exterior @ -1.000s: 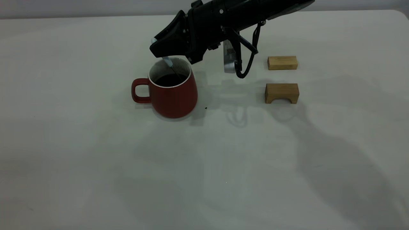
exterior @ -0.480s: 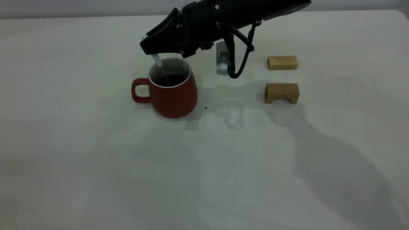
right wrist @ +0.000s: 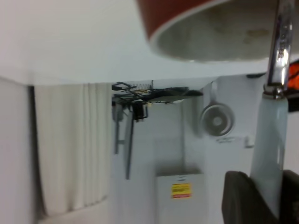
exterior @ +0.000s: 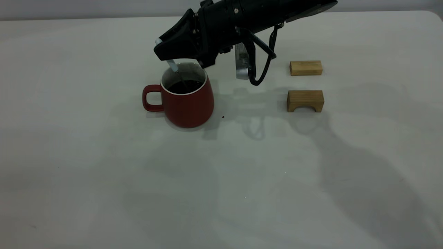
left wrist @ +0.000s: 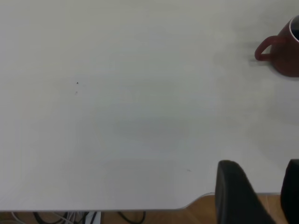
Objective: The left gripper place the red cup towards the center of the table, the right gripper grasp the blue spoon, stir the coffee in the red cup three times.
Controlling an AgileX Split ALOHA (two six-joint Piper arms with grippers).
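The red cup (exterior: 188,103) stands on the table (exterior: 104,155) left of centre, handle pointing left, with dark coffee (exterior: 184,86) inside. Just above its rim my right gripper (exterior: 162,52) is shut on the blue spoon (exterior: 171,64), whose metal neck slants down into the coffee. In the right wrist view the pale blue spoon handle (right wrist: 269,140) is pinched by the right gripper (right wrist: 271,200), and the neck runs into the red cup (right wrist: 187,18). My left gripper (left wrist: 266,196) hangs open over the table edge, far from the red cup (left wrist: 284,53).
Two tan wooden blocks lie right of the cup: a flat one (exterior: 306,67) behind and an arched one (exterior: 305,100) in front. A small dark speck (exterior: 223,117) marks the table beside the cup. The table's edge (left wrist: 140,209) lies close to the left gripper.
The right gripper has shifted left over the cup, then slightly back, sweeping the spoon from the cup's right side toward its handle side. The cup has not moved.
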